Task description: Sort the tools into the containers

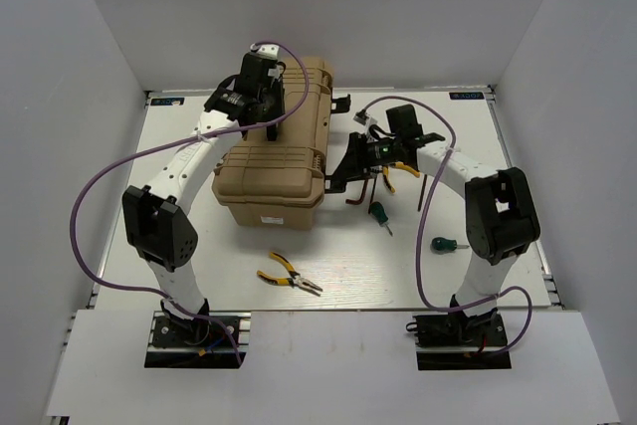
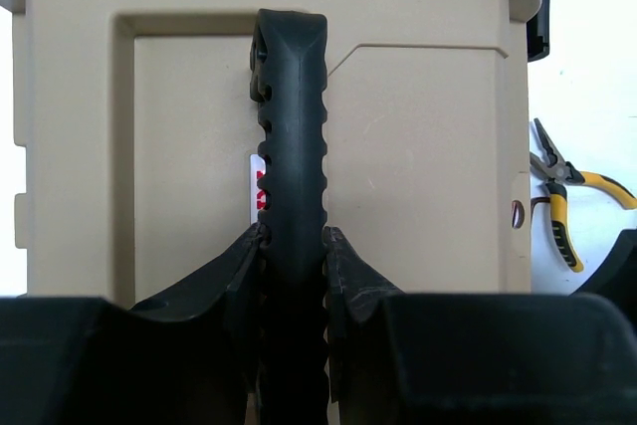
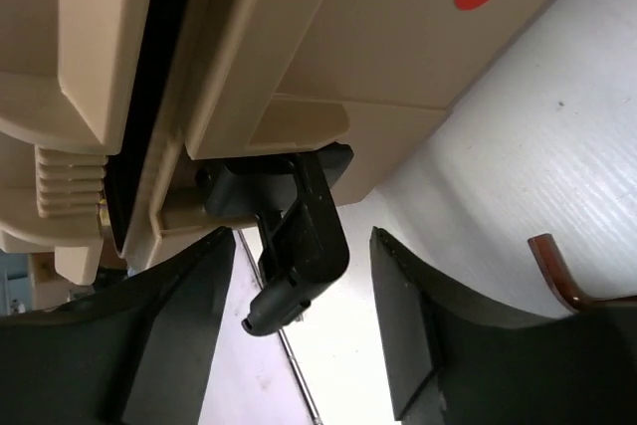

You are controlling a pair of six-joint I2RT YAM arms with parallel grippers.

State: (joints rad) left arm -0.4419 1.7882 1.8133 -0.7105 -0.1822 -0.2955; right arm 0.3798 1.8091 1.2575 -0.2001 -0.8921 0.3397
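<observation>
Clamping the black handle (image 2: 291, 97) of the tan case (image 1: 279, 161), the left gripper (image 2: 292, 246) is seen closed on it; the right gripper (image 3: 301, 241) is held open around a side latch (image 3: 304, 216). Pliers (image 1: 289, 274) are seen on the table (image 1: 518, 246) in front of the case, a stubby screwdriver (image 1: 448, 244) off to its right

Tan hard-plastic case (image 1: 279, 161) occupies the middle of the white table (image 1: 378, 276) and bars direct passage from side to side. Its lid top is taken: the left gripper (image 2: 294, 243) is clamped on the black ribbed carry handle (image 2: 294, 126).

On the right flank, a black latch (image 3: 299, 231) juts out between the spread fingers of the right gripper (image 3: 299, 256), with a gap on either side.

The ground right of the case is cluttered with a green-handled screwdriver (image 1: 379, 214) and a dark brown L-shaped hex key (image 1: 358, 191).

The near strip is passable, with only yellow-and-black-handled pliers (image 1: 289, 276) lying there.
</observation>
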